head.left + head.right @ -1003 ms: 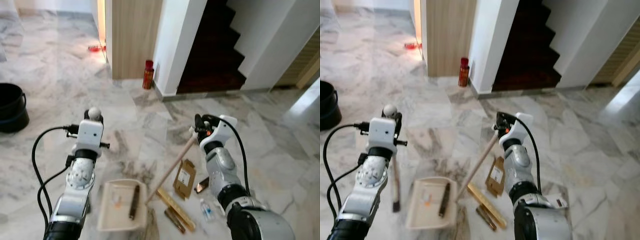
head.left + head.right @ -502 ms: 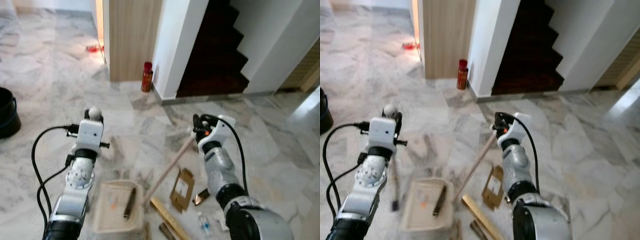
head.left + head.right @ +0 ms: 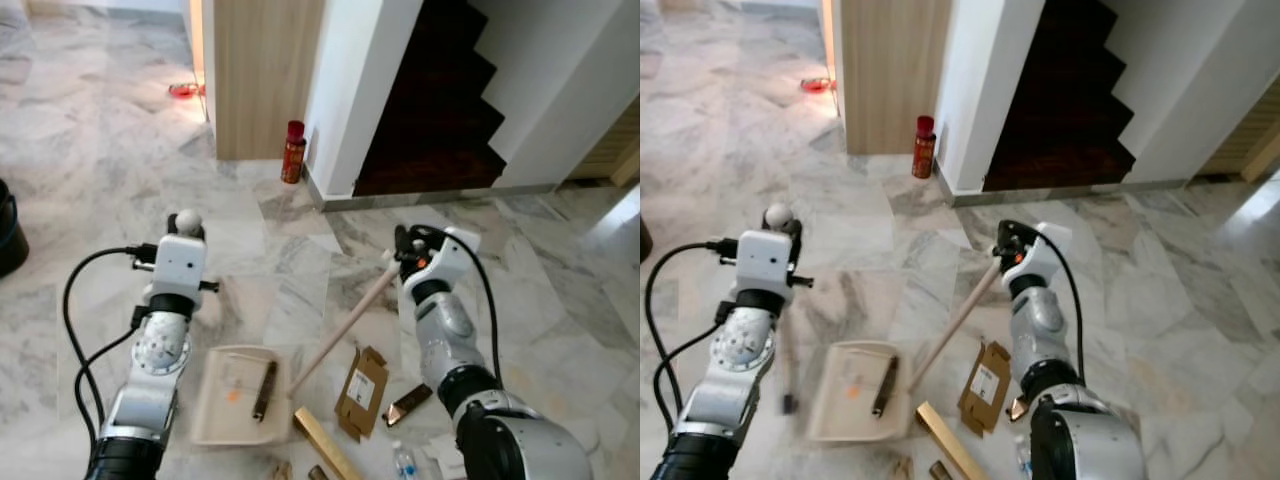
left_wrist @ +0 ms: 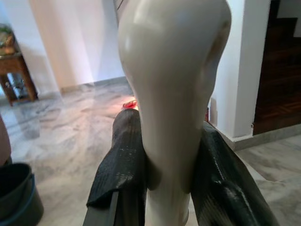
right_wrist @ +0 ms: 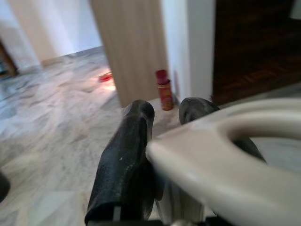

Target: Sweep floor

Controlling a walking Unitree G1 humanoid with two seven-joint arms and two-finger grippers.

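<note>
My left gripper (image 3: 186,226) is shut on the cream upright handle (image 4: 171,94) of a broom (image 3: 215,425) that rests on the marble floor by my left side. A dark stick-like piece (image 3: 265,390) lies inside the dustpan. My right gripper (image 3: 403,258) is shut on the top of the dustpan's long beige handle, which slants down to the left and ends at the pan. Litter lies to the right of the pan: a folded cardboard piece (image 3: 362,392), a yellow-brown strip (image 3: 322,445), a brown wrapper (image 3: 410,403) and a small clear bottle (image 3: 403,462).
A red can (image 3: 293,152) stands at the foot of a wood-panelled wall (image 3: 262,75) next to a white pillar (image 3: 360,90). A dark staircase (image 3: 440,110) rises behind it. A black bucket (image 3: 6,235) sits at the left edge. Open marble floor lies ahead.
The whole view has shifted a little, and the bucket has slid toward the left edge. The cardboard and the strip lie lower in the picture against the pan. Both grips are unchanged.
</note>
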